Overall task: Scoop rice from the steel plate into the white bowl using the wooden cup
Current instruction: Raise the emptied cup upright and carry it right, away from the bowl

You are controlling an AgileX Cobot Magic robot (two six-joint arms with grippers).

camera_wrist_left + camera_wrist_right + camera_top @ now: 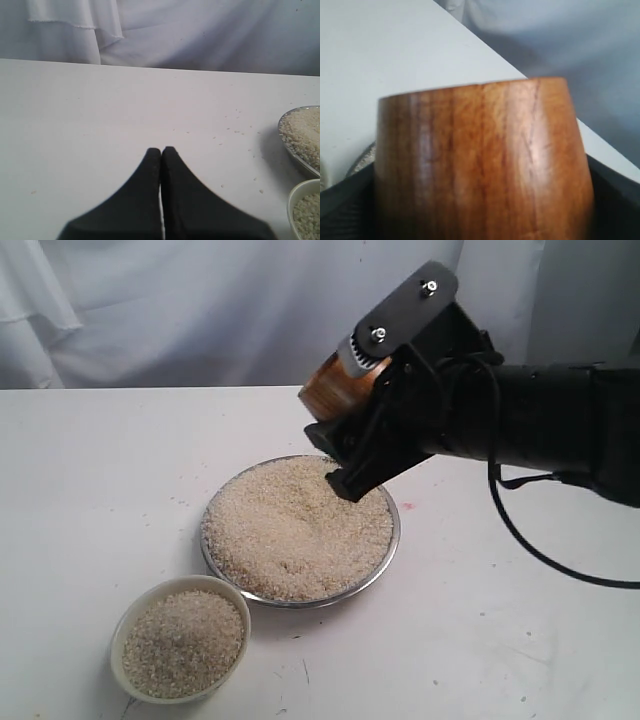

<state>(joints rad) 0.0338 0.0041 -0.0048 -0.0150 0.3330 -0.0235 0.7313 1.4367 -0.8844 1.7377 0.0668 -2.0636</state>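
My right gripper (345,430) is shut on the wooden cup (330,385), a glossy reddish-brown barrel that fills the right wrist view (485,165). It holds the cup tilted above the far rim of the steel plate (392,545), both fingertips well above the rice (295,530) heaped there. The white bowl (125,625) stands near the plate's front left and holds more rice (183,643). My left gripper (161,150) is shut with nothing in it, well above bare table; the plate (285,140) and bowl (292,197) lie at that view's edge.
Loose grains (235,131) are scattered on the white table (90,490) around the plate. A white cloth (200,300) hangs behind the table. A black cable (530,540) loops down from the right arm.
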